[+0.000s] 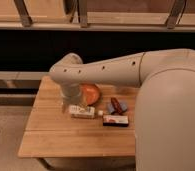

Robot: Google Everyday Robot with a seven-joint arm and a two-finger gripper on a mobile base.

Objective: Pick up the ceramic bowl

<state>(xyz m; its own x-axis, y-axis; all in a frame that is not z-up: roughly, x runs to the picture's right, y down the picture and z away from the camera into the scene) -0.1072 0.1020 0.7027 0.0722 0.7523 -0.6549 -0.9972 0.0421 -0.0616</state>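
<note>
Claw (pixel 73 103) raised beside the ceramic bowl (pixel 91 93), toward the back of the tabletop (pixel 51 140).

My arm (pixel 106 67) reaches in from the right, runs across above the wood, then bends sharply down at the wrist. That sets my claw just left of the bowl, well above the table and not touching; I cannot tell whether the claw is released or clenched. I judge this steep pose suits taking the bowl's rim from above while staying off the white box (pixel 82 112) in front and the red and blue blocks (pixel 117 106) to the right.
</note>
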